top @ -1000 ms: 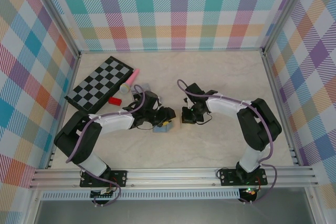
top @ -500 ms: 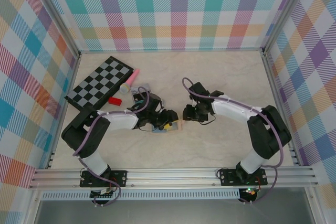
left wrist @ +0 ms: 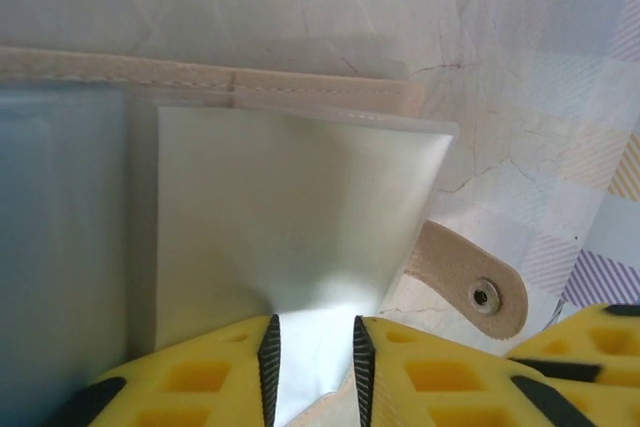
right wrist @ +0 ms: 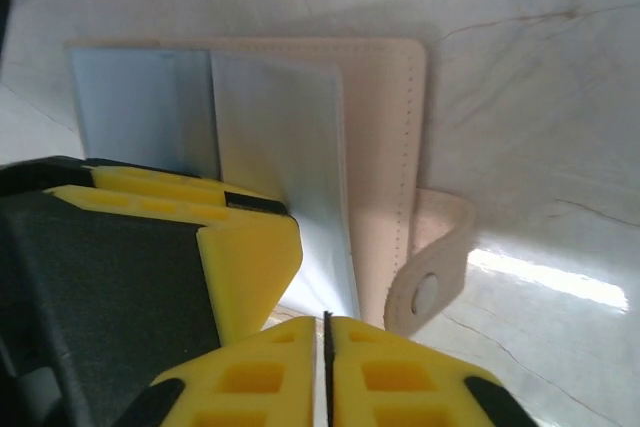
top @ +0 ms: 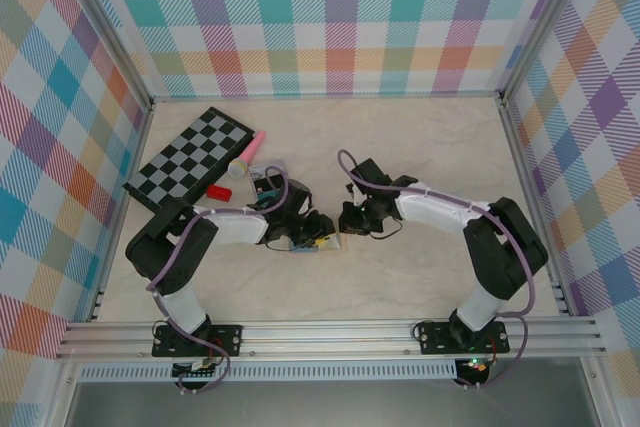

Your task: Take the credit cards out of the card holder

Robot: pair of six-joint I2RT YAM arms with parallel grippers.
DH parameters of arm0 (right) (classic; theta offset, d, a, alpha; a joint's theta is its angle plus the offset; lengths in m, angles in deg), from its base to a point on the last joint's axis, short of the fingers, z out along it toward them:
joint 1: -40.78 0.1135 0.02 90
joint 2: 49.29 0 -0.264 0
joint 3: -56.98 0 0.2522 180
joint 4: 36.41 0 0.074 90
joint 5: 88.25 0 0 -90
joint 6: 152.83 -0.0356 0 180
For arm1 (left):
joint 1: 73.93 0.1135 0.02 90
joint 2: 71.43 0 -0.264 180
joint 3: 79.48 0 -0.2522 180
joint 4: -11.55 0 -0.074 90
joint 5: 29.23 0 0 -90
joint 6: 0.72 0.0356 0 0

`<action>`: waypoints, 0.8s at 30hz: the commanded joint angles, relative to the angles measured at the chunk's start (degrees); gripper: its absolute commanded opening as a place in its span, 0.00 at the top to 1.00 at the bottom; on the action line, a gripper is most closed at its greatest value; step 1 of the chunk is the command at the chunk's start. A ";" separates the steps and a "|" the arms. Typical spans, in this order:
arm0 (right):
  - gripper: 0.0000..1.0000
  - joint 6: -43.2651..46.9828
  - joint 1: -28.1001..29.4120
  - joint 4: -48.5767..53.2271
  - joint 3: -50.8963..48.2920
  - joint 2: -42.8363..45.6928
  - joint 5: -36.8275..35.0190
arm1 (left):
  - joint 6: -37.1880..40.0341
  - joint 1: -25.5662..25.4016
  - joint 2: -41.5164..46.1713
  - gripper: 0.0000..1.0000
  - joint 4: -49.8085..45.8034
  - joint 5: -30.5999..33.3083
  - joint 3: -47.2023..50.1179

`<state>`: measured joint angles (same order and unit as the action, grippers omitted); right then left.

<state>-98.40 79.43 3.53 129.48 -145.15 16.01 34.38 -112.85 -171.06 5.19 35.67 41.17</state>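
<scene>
**Desk:** Report, largest item first. Which step is in hand?

**Operator:** The tabletop [top: 430, 147] carries the card holder [right wrist: 385, 147], which lies open and flat between my two arms. Its snap tab [left wrist: 470, 282] hangs off its right edge. I judge the extraction is begun and not finished. I can identify no freed card beside the holder.

**Desk:** Pincers?

**Operator:** My left pincer [left wrist: 312, 357] is at the holder's near edge, jaws narrowly parted. The pale inner panel [left wrist: 290, 207] runs into the gap, but I cannot tell whether the jaws bite on it. My right pincer [right wrist: 325, 347] is just beside it, toward the tab. Its jaws are pressed together and the panel only passes behind them, so I judge them empty. I cannot tell whether that panel is a card or a sleeve.

**Desk:** What does the next move call for?

**Operator:** One pincer should pin the holder while the other draws the panel straight out of its pocket, slowly. In my judgement, a light holder will otherwise drag along.
</scene>
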 commanded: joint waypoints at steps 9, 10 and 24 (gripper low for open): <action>0.97 -2.51 1.15 0.83 4.71 -8.59 -0.35 | 0.84 0.43 1.84 0.90 -6.34 1.20 -0.29; 0.97 -2.50 1.16 0.80 4.64 -9.11 -0.99 | 1.24 1.07 2.85 0.91 -7.70 1.51 -0.32; 0.98 -1.69 1.16 2.04 4.63 -11.09 -3.71 | 7.57 7.62 15.91 0.63 -31.04 12.80 -0.20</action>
<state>-99.93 80.44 3.92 133.56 -154.48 14.62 39.37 -105.99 -156.42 -14.92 42.16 41.87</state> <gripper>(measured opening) 0.044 0.354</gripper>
